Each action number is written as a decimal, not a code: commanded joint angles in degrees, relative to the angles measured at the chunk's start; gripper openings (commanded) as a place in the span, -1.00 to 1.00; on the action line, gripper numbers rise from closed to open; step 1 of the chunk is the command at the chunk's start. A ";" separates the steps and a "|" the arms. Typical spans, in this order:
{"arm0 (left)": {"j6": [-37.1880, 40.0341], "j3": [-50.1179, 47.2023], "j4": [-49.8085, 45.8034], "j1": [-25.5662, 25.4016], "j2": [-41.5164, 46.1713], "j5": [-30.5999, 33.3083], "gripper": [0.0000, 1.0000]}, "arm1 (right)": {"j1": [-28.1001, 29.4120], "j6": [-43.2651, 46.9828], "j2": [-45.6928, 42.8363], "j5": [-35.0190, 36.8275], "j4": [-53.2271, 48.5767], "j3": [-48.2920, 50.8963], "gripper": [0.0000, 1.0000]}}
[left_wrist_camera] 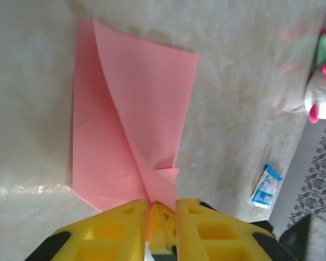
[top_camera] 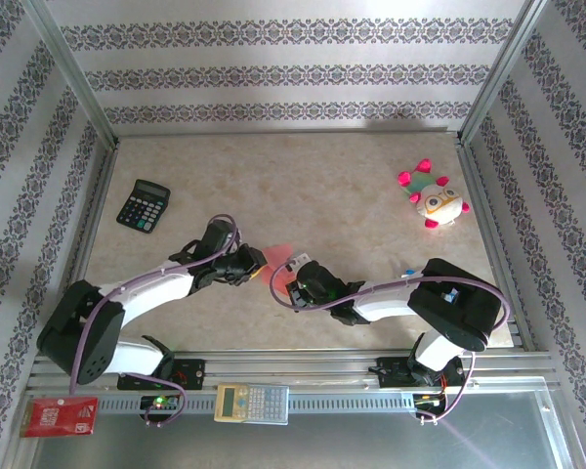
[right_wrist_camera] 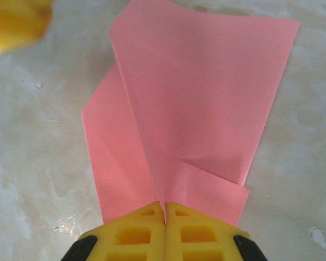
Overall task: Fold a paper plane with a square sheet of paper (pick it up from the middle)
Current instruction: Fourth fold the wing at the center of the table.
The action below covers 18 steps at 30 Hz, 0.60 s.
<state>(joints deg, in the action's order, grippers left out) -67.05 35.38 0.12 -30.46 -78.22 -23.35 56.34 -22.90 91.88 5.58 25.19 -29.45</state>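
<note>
Resting on the tabletop (top_camera: 303, 186): black calculator (top_camera: 143, 205) at left, pink-and-white plush toy (top_camera: 435, 200) at right. Lying along the near rail: red card (top_camera: 59, 415), pale calculator (top_camera: 253, 402).

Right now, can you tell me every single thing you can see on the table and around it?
paper sheet: one, salmon pink, partly folded, middle of the table
black calculator: one, black, far left of the table
plush toy: one, white and pink, far right of the table
pale calculator: one, pale grey, on the near rail between the arm bases
red card: one, red with print, near left corner
small packet: one, blue and white, on the table towards the toy
table: one, beige marbled
left hand: one, yellow fingers, closing on a tip of the paper
right hand: one, yellow fingers, shut on the paper's edge
</note>
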 commanded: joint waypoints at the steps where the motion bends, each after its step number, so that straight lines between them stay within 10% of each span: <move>1: -0.23 -0.48 5.14 -1.61 -2.48 -1.69 -0.64 | -0.74 -5.28 -1.15 -2.33 7.43 2.51 -1.00; 18: 0.89 0.63 10.03 -3.30 -11.23 -0.69 -0.84 | -4.58 -18.60 0.75 -7.18 19.22 7.73 -1.00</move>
<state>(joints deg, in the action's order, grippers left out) -67.57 34.81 8.25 -33.28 -87.59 -24.32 52.40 -38.26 91.88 0.36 40.07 -22.61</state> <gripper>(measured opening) 0.082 0.049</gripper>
